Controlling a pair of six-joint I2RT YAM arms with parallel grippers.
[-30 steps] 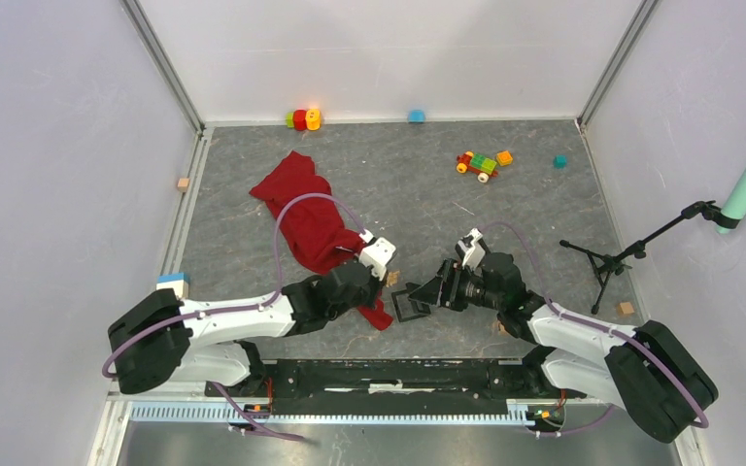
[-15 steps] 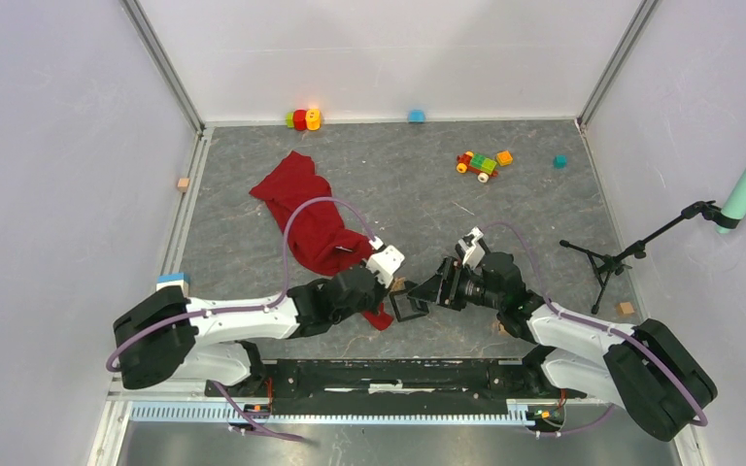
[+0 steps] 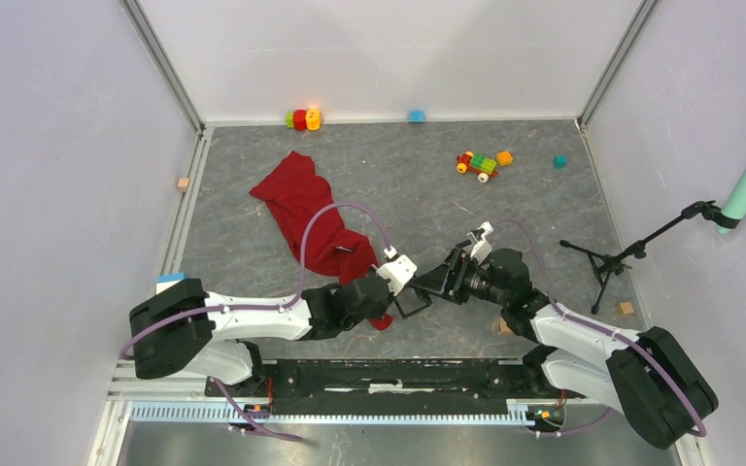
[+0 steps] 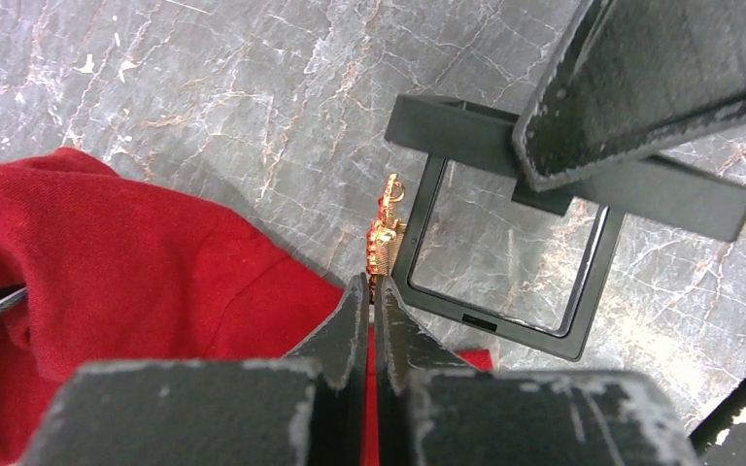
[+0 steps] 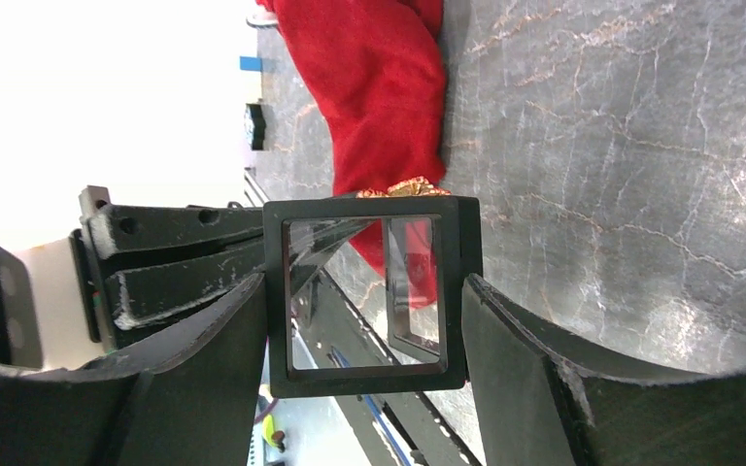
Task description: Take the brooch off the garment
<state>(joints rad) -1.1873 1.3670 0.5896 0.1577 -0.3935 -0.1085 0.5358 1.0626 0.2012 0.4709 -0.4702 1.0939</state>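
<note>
The deep-red garment [image 3: 301, 209] [image 4: 107, 252] [image 5: 379, 87] lies crumpled on the grey floor, left of centre. My left gripper [image 3: 395, 282] [image 4: 370, 291] is shut on the small gold brooch [image 4: 386, 233] [image 5: 403, 188], which juts past the fingertips beyond the fabric's edge and sits against the rim of a black square frame case [image 3: 410, 303] [image 4: 597, 282] [image 5: 369, 209]. My right gripper [image 3: 437, 286] [image 5: 364, 289] has hold of that hinged case, gripping its two sides and holding it open and tilted right beside the left gripper.
Coloured blocks [image 3: 302, 118], a blue block [image 3: 416, 116], a toy car [image 3: 478, 165] and a teal cube [image 3: 560, 161] lie near the back wall. Wooden cubes [image 3: 184, 183] [image 3: 626, 309] and a small black tripod [image 3: 607, 262] stand at the sides.
My left arm has turned and lowered slightly with the brooch, staying beside the case. The right wrist has turned and tilted the case.
</note>
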